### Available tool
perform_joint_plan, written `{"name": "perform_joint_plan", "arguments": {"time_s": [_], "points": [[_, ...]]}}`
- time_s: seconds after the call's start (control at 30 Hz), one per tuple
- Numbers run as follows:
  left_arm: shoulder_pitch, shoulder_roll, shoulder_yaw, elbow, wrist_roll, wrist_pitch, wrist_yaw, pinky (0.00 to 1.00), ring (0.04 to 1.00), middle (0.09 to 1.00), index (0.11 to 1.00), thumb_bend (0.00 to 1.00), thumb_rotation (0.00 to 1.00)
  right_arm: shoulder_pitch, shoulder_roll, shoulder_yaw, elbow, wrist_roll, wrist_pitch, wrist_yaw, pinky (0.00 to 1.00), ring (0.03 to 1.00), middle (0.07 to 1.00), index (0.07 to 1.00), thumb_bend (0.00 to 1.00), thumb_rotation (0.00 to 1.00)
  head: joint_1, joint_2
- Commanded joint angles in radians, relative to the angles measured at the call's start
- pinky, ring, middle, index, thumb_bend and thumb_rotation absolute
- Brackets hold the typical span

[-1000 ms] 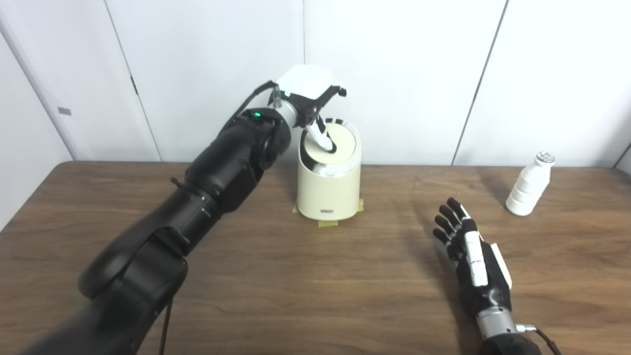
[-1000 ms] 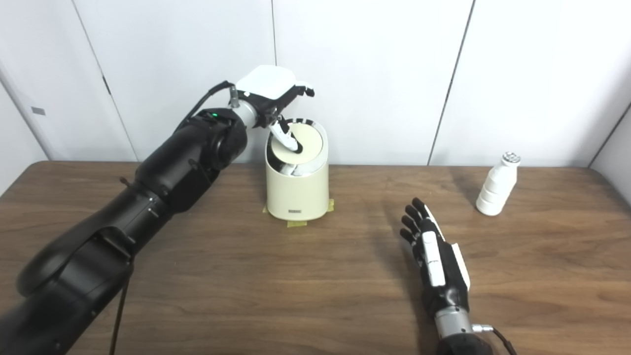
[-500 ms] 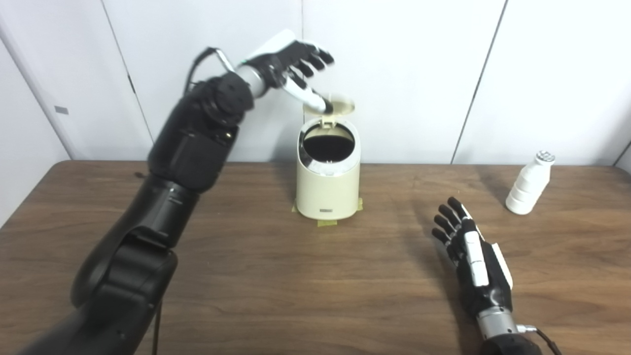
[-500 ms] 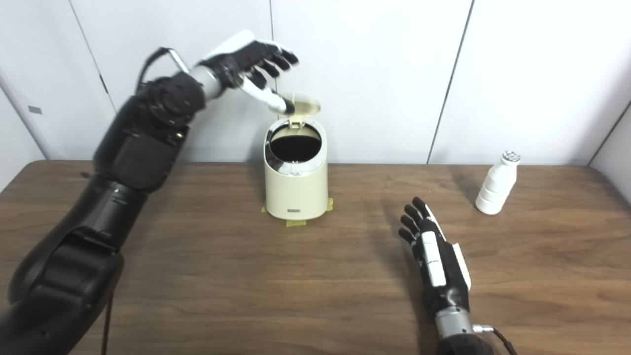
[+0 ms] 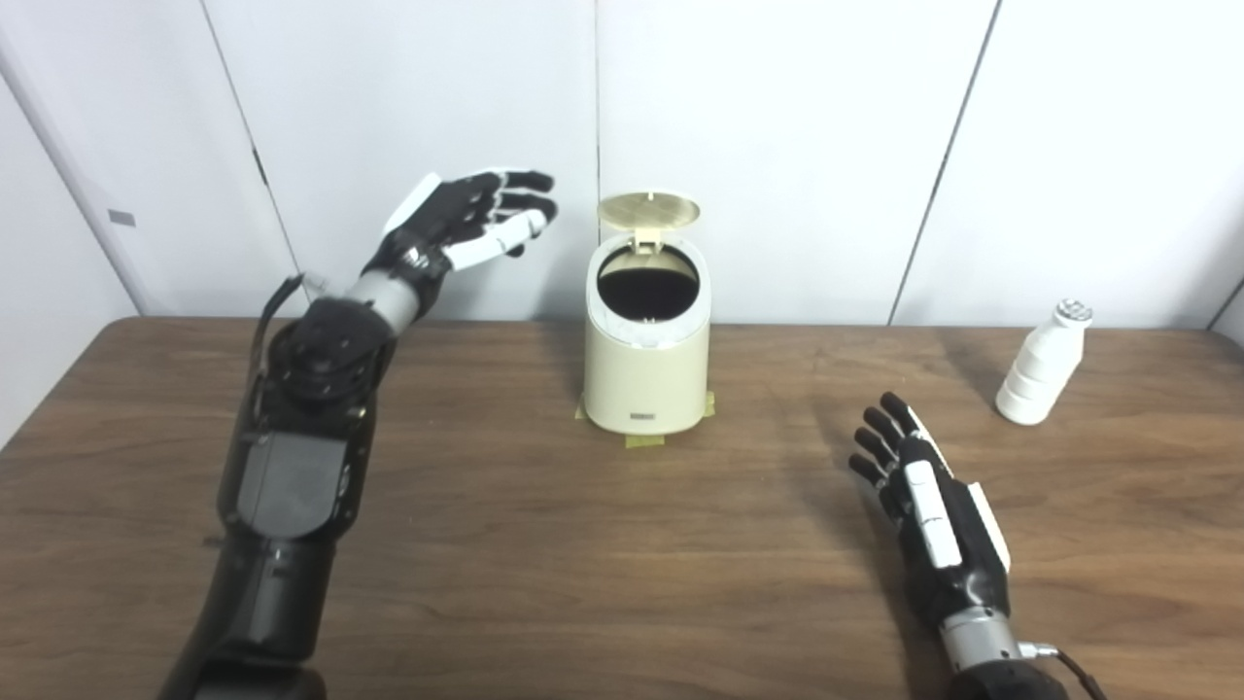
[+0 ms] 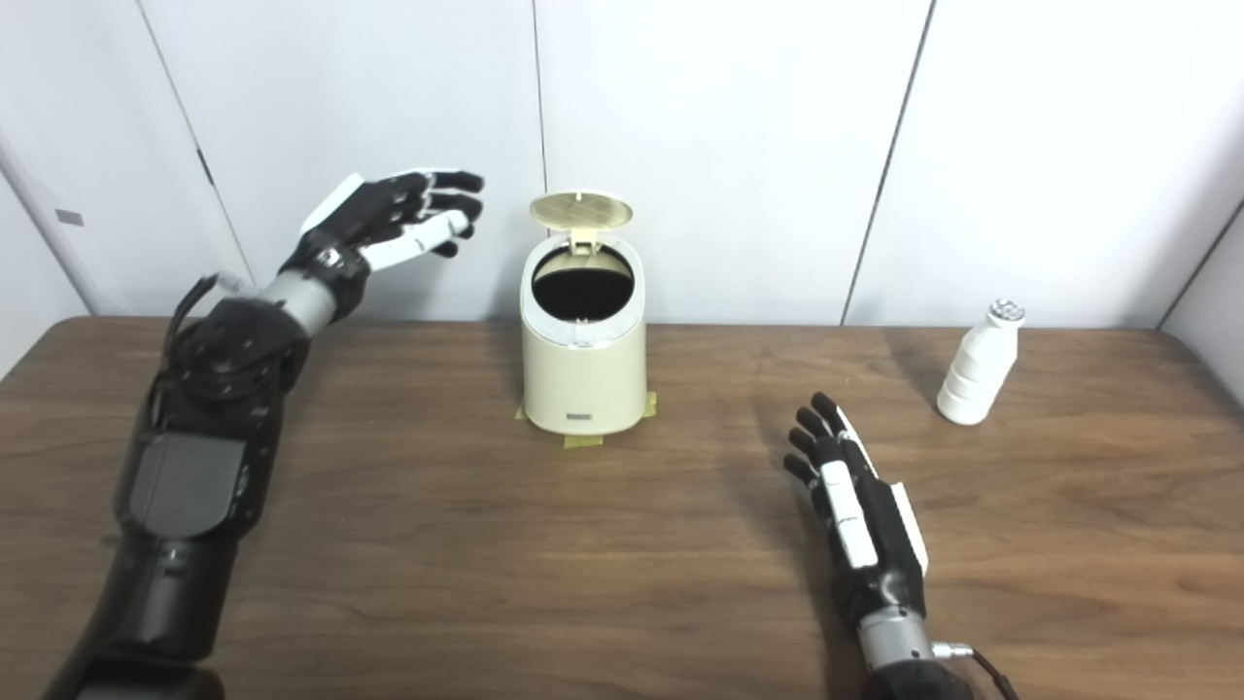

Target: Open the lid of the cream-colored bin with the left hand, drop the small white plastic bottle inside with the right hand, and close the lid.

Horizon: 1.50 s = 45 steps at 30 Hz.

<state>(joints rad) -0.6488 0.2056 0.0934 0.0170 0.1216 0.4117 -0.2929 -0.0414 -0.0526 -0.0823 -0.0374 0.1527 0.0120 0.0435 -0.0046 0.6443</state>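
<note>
The left robot hand is raised, fingers spread; the right robot hand lies low, fingers apart.

White panelled wall, brown wooden table

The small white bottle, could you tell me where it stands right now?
The small white bottle stands upright at the table's far right, near the wall, well right of the open bin and beyond the right hand.

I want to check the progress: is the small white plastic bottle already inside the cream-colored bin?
No, the small white plastic bottle stands upright on the wooden table, far right of the open cream-colored bin.
</note>
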Motion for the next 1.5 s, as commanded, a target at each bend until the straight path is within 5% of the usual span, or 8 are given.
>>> {"name": "perform_joint_plan", "arguments": {"time_s": [0.0,0.1,0.37,0.7,0.83,1.03,1.23,1.47], "points": [[0.021,-0.013,0.015,-0.078,-0.039,0.006,0.032,0.77,0.819,0.854,0.894,0.42,0.59,-0.005,-0.006,-0.006,-0.025,0.005,-0.008,0.002,0.87,0.905,0.914,0.931,0.55,0.77,0.0,0.0],[0.11,-0.026,0.032,-0.132,-0.062,-0.007,0.063,0.83,0.881,0.935,0.986,0.43,0.65,-0.006,-0.01,-0.005,-0.031,-0.003,-0.008,0.002,0.88,0.907,0.923,0.942,0.55,0.76,-0.005,-0.002],[0.296,-0.063,0.058,-0.201,-0.123,-0.064,0.126,0.9,0.933,0.982,1.0,0.53,0.75,-0.016,-0.007,-0.017,-0.042,-0.011,-0.017,-0.014,0.89,0.915,0.93,0.934,0.57,0.74,-0.011,-0.003],[0.391,-0.07,0.045,-0.201,-0.146,-0.115,0.178,0.91,0.957,0.997,1.0,0.5,0.74,-0.036,-0.048,-0.053,-0.058,-0.077,-0.035,-0.06,0.79,0.915,0.944,0.908,0.72,0.38,-0.098,0.0],[0.409,-0.061,0.059,-0.187,-0.19,-0.119,0.166,0.93,0.972,1.0,1.0,0.52,0.7,-0.034,-0.084,-0.071,-0.033,-0.146,-0.081,-0.093,0.89,0.916,0.929,0.897,0.73,0.23,-0.173,0.0],[0.411,-0.036,0.077,-0.16,-0.225,-0.128,0.164,0.92,0.955,0.997,1.0,0.55,0.62,-0.02,-0.059,-0.091,-0.162,-0.223,-0.019,-0.17,0.69,0.856,0.889,0.848,0.73,0.09,-0.286,-0.011],[0.408,-0.022,0.083,-0.142,-0.237,-0.132,0.17,0.94,0.964,1.0,1.0,0.54,0.61,-0.017,-0.057,-0.124,-0.213,-0.266,0.029,-0.206,0.68,0.825,0.889,0.869,0.78,0.13,-0.378,-0.033],[0.409,0.008,0.074,-0.156,-0.229,-0.101,0.167,0.95,0.966,1.0,1.0,0.5,0.64,-0.026,-0.109,-0.14,-0.264,-0.336,0.139,-0.199,0.78,0.886,0.929,0.927,0.85,0.15,-0.432,-0.044]]}}
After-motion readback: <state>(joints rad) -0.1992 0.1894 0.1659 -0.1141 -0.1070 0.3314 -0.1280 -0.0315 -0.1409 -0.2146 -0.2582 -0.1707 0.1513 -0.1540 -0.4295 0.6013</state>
